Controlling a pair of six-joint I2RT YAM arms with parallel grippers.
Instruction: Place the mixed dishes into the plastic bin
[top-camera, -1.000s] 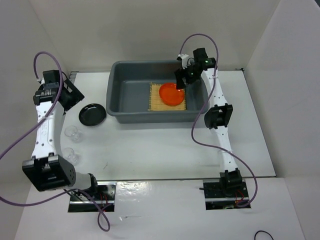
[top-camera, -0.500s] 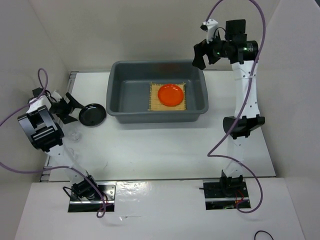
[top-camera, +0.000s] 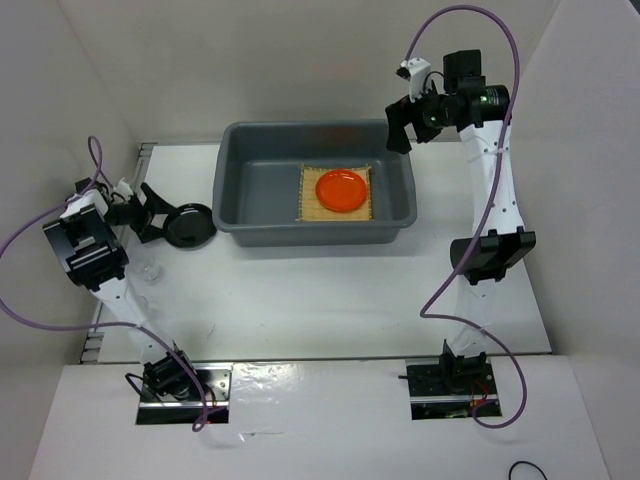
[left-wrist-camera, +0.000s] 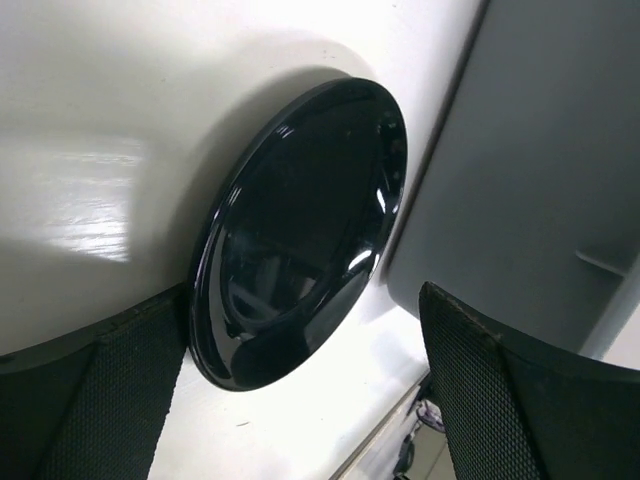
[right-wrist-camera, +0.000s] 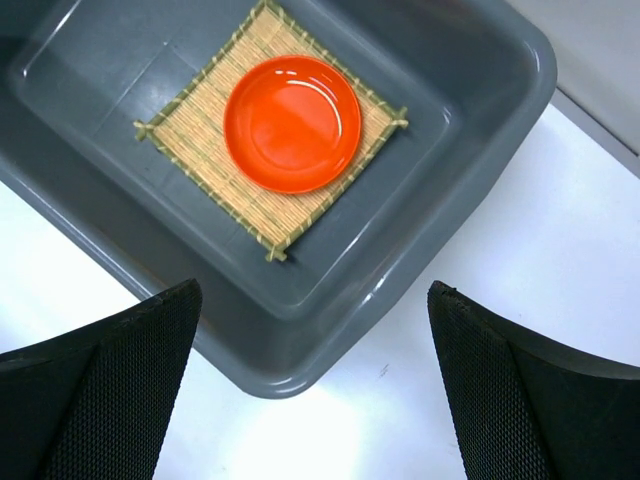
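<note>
Hanging open above the far right corner of the bin (right-wrist-camera: 480, 130), the right fingers (right-wrist-camera: 100, 390) had lifted away from the orange plate (right-wrist-camera: 292, 123), which lay on the mat (right-wrist-camera: 185, 135) inside the bin. Left fingers (left-wrist-camera: 100, 400) had swung down, open, either side of the black plate (left-wrist-camera: 300, 230) on the surface (top-camera: 330, 290) beside the bin.

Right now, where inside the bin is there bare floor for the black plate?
The plastic bin has bare floor on its left, between the wall and the bamboo mat. The right side is crowded: the orange plate sits on the mat, leaving only narrow strips by the walls.
</note>
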